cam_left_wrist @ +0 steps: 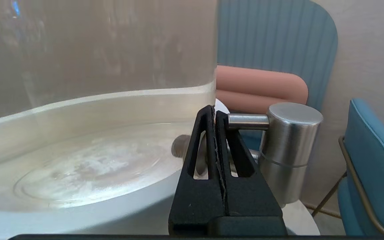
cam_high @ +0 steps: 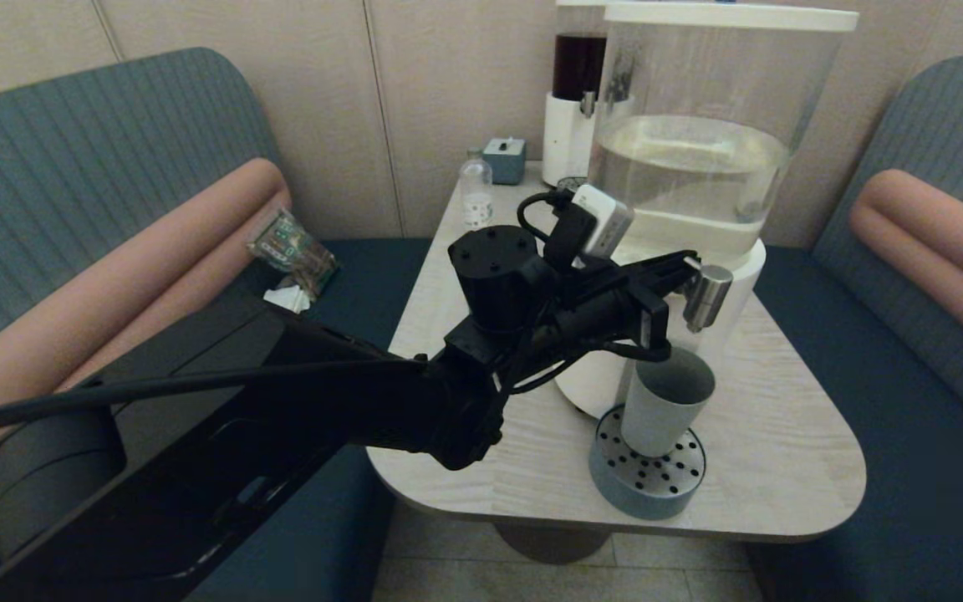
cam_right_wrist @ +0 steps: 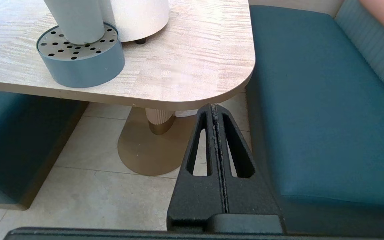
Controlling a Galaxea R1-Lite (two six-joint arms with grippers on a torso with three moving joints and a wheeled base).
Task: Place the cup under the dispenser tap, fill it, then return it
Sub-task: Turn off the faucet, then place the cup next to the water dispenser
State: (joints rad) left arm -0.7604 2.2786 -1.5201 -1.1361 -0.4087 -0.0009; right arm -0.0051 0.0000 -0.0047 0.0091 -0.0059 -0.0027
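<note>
The grey-blue cup point(cam_high: 665, 401) stands upright on the round drip tray point(cam_high: 647, 485), directly below the steel dispenser tap point(cam_high: 705, 297). My left gripper point(cam_high: 686, 261) reaches across the table to the tap. It is shut with nothing between its fingers, and its tip point(cam_left_wrist: 214, 111) rests against the thin steel rod point(cam_left_wrist: 248, 121) that sticks out of the tap point(cam_left_wrist: 290, 150). The right wrist view shows the cup's lower part point(cam_right_wrist: 75, 20) on the tray point(cam_right_wrist: 82, 65). My right gripper point(cam_right_wrist: 214, 108) is shut and parked low, beside the table's near right corner.
The big dispenser's clear tank point(cam_high: 699, 125) holds pale liquid. Behind it stand the narrow dark-liquid dispenser point(cam_high: 578, 84), a small clear bottle point(cam_high: 476, 192) and a small grey-blue box point(cam_high: 505, 159). Blue seats flank the table point(cam_high: 782, 435). A packet point(cam_high: 293, 251) lies on the left seat.
</note>
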